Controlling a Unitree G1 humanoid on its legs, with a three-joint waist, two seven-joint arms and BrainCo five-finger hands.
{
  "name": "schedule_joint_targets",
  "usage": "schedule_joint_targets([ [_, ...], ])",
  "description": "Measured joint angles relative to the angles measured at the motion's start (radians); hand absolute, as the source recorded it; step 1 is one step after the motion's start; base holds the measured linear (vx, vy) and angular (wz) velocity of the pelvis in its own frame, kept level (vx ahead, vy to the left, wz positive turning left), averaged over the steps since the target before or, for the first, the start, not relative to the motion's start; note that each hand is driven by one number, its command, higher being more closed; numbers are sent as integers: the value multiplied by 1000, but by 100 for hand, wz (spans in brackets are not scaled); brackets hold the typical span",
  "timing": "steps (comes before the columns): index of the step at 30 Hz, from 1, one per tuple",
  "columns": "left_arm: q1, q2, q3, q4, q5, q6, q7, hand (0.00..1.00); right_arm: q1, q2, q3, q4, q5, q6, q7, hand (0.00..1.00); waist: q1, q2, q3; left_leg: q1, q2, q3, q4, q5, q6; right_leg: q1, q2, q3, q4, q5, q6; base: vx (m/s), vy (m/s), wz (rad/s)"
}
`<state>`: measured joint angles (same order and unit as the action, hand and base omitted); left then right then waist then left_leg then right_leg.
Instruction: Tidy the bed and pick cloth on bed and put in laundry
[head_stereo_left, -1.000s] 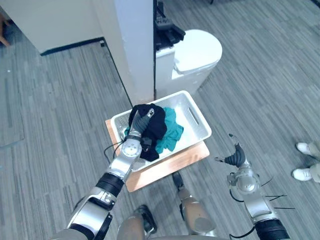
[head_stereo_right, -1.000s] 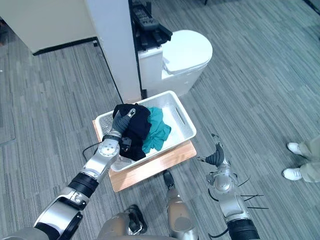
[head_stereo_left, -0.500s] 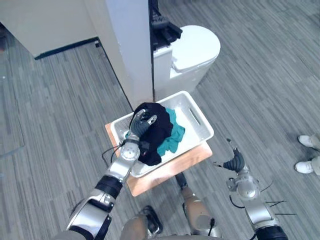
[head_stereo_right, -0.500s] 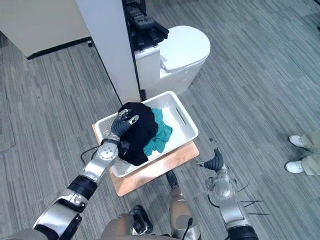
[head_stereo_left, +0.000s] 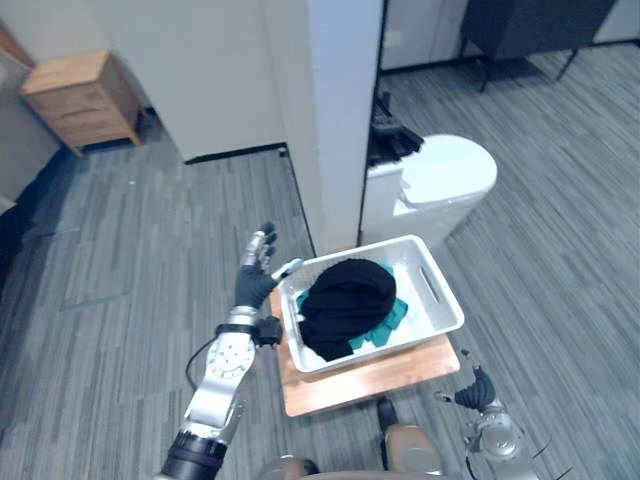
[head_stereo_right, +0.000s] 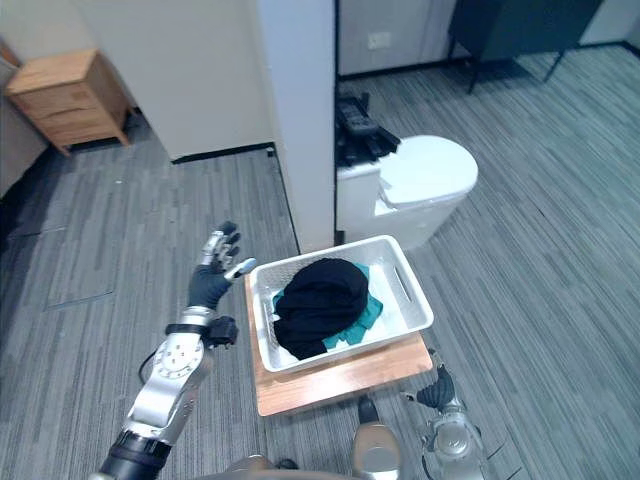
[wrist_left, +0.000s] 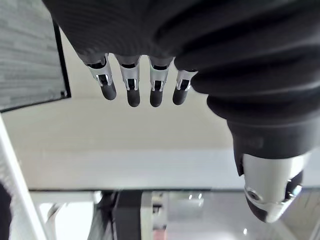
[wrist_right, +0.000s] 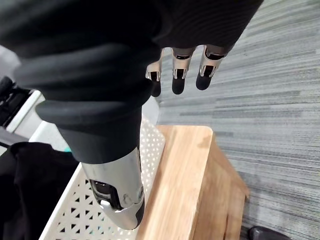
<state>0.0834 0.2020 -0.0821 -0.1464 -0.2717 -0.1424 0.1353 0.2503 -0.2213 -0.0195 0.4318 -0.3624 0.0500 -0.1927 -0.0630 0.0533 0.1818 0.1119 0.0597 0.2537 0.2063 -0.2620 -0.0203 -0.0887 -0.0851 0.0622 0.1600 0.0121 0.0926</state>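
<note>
Left wrist view and both eye views, one moment. The left hand (head_stereo_left: 256, 282) is shown raised just beside the left end of a white basket (head_stereo_left: 441, 297). Its fingers (wrist_left: 133, 87) are held straight and spread and nothing is gripped, so the hand is released. Whether its thumb touches the basket rim cannot be told. The basket is set on a wooden stool (head_stereo_left: 365, 380), which rests on a grey floor (head_stereo_left: 140, 250). A black cloth (head_stereo_left: 347, 300) is heaped inside the basket, over its left and middle part. It lies on top of a teal cloth (head_stereo_left: 388, 316), of which a strip is seen at the right edge of the heap. The right end of the basket floor is left bare. The right hand (head_stereo_right: 438, 390) is seen low, just off the near right corner of the stool. Its fingers (wrist_right: 179, 76) are extended and relaxed and nothing is held, and the stool's corner and the perforated basket wall are seen past them. A white pillar (head_stereo_left: 345, 110) stands directly behind the basket. A white container (head_stereo_left: 447, 180) with a rounded lid is placed just to the right of the pillar, and a black object (head_stereo_left: 392, 137) rests on the container's rear. A wooden cabinet (head_stereo_left: 72, 96) is set against the wall, well apart at the far left.
</note>
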Motion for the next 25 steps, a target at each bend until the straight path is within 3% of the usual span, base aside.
schedule_joint_targets([
  [6, 117, -45, 95, -31, -138, 16, 93, 0, -73, -1, -100, 196, 80, -2, -1, 0, 24, -13, -64, 8, -29, -36, -91, 58, 7, 50, -27, -37, -136, 70, 5, -28, 16, 17],
  [8, 129, -44, 152, 69, -201, 60, 152, 0, -111, 0, -129, 271, 132, -4, -1, 0, 31, -22, -71, 7, -30, -59, -105, 67, 2, 70, -28, -62, -178, 89, 0, -20, -28, 21],
  [11, 153, -53, 204, 259, -241, 94, 175, 0, -139, 0, -181, 348, 185, -14, -4, 0, 38, -25, -87, 9, -26, -71, -125, 76, -5, 82, -26, -82, -205, 98, -4, 5, -44, 15],
  [14, 188, -69, 250, 506, -251, 87, 161, 0, -143, -1, -256, 417, 216, -54, -7, 0, 50, -34, -99, 9, -23, -88, -153, 89, -8, 88, -22, -104, -227, 103, -1, 41, -46, 15],
  [19, 238, -72, 285, 814, -261, 34, 57, 0, -158, -2, -308, 488, 259, -108, -17, 0, 55, -51, -107, 42, -21, -89, -179, 101, -12, 124, -20, -123, -254, 107, 0, 54, -18, 9],
  [25, 228, -73, 284, 975, -165, 25, -7, 0, -198, 22, -352, 538, 275, -87, -18, 0, 53, -55, -113, 62, -24, -78, -192, 101, -12, 135, -22, -117, -258, 107, 1, -24, -7, -4],
])
